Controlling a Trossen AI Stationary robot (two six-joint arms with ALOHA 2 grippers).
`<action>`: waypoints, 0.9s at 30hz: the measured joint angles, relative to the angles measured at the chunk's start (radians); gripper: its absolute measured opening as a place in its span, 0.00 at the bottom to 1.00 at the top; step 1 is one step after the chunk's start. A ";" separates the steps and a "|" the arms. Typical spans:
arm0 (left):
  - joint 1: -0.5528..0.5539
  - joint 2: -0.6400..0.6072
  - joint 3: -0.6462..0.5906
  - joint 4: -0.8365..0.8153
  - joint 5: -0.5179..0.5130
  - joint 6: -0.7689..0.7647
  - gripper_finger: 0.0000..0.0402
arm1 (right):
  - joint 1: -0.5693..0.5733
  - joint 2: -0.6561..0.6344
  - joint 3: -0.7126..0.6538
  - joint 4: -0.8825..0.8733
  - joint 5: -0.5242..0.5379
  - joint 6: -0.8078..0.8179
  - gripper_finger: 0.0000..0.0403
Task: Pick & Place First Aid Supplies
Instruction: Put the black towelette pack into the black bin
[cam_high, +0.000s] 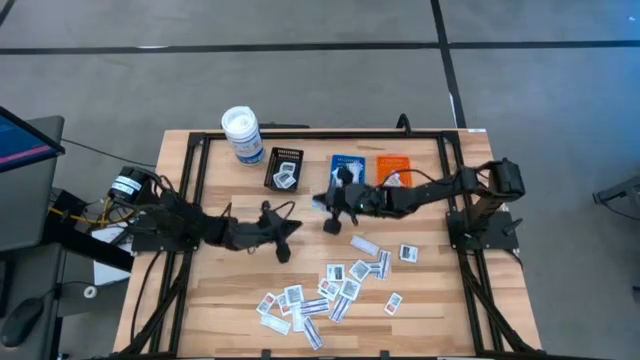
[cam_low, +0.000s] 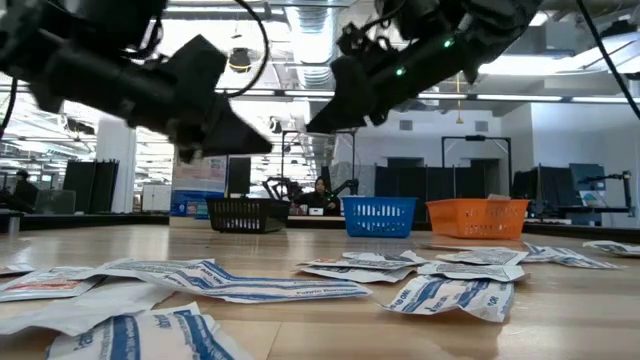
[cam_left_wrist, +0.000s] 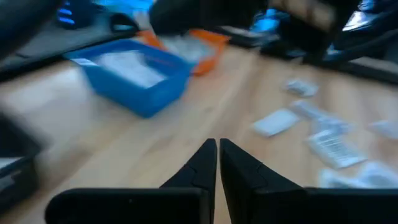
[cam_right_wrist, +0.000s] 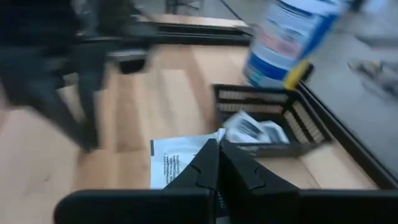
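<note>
Several white first aid packets (cam_high: 330, 285) lie scattered flat on the near half of the wooden table (cam_high: 220, 290); the low view shows them (cam_low: 230, 280) close up. My right gripper (cam_high: 328, 205) hangs over the table's middle, just right of the black tray (cam_high: 283, 170), shut on one white packet (cam_right_wrist: 177, 158). That tray holds a couple of packets (cam_right_wrist: 249, 129). My left gripper (cam_high: 283, 240) floats left of centre, shut, with nothing between its fingers (cam_left_wrist: 217, 152). My right gripper pinches the white packet between its two fingertips, at the edge nearest them (cam_right_wrist: 205, 144); the fingers hide the exact spot. They reach in from the table's right, slanting slightly down. The packet juts out to one side of the tips, clear of the table.
A blue tray (cam_high: 348, 168) and an orange tray (cam_high: 393, 168) stand right of the black one along the far side. A white canister with a blue label (cam_high: 242, 135) stands at the far left. Black frame rails (cam_high: 195, 180) run along the table's edges.
</note>
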 joint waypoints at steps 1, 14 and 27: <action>0.030 0.000 0.000 0.025 0.076 -0.001 0.06 | 0.026 0.002 0.000 -0.002 0.006 -0.039 0.01; 0.168 0.000 0.032 0.071 0.405 -0.075 0.28 | 0.196 0.017 0.000 -0.022 0.319 -0.215 0.00; 0.187 0.000 0.032 0.081 0.370 -0.082 0.27 | 0.173 0.017 0.000 0.004 0.225 -0.175 0.00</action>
